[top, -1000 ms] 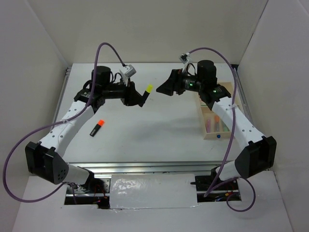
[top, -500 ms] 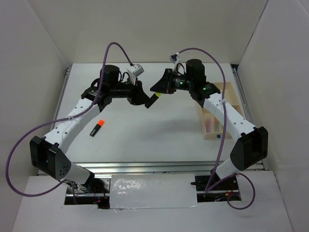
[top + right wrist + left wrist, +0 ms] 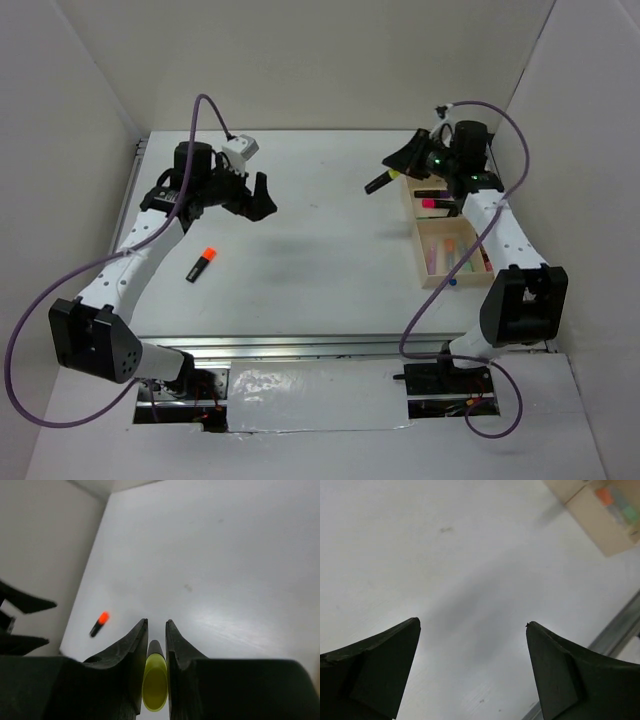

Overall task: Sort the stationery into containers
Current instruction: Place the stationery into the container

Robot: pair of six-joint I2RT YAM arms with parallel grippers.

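Left gripper [image 3: 262,197]: jaws spread wide, empty, above table [image 3: 320,270].
Right gripper [image 3: 156,626]: clamped on yellow highlighter [image 3: 155,682], near tray [image 3: 437,282].
Orange highlighter [image 3: 202,263]: lying on table.

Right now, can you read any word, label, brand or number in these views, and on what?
None: no text is readable in any view.
Orange-capped highlighter on the table: any print is too small to read.
Yellow highlighter in the right gripper: no marking visible.
Wooden tray: only a plain blue dot on its rim, no lettering.
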